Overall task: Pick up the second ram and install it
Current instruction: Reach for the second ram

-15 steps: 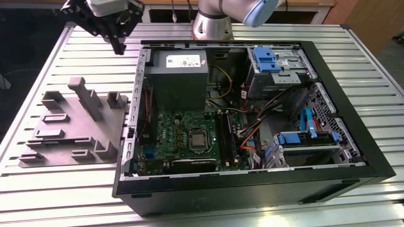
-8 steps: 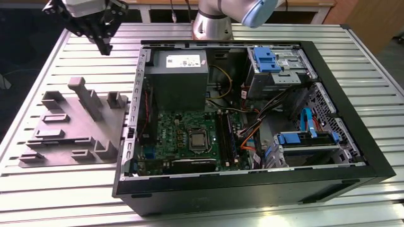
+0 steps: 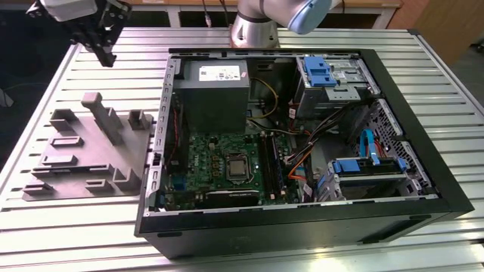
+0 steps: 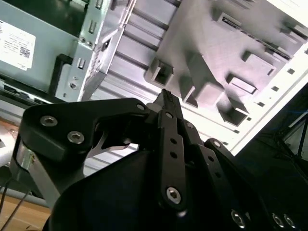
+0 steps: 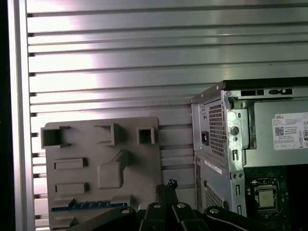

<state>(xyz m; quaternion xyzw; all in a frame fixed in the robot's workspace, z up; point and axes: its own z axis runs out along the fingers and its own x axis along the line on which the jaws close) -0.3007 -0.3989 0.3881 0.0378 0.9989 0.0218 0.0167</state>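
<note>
The second ram (image 5: 86, 206) is a thin blue-green strip lying along a slot of the grey fixture plate (image 5: 134, 168), seen in the first wrist view. My gripper (image 3: 108, 58) hangs high over the table's far corner at the exterior view's left, beyond the fixture plate (image 3: 83, 153) and well apart from it. Its black fingers are pressed together with nothing between them, as both wrist views show (image 4: 165, 94) (image 5: 167, 185). The open computer case (image 3: 302, 141) holds the motherboard (image 3: 226, 164) with its long black memory slots (image 3: 272, 164).
A grey power-supply box (image 3: 215, 79) sits at the far end of the case. Blue drive cages (image 3: 318, 71) (image 3: 363, 167) and loose cables fill the case's side at the exterior view's right. The fixture carries several raised grey blocks, one tall (image 3: 102, 116). The slatted metal table (image 3: 76, 238) surrounds everything.
</note>
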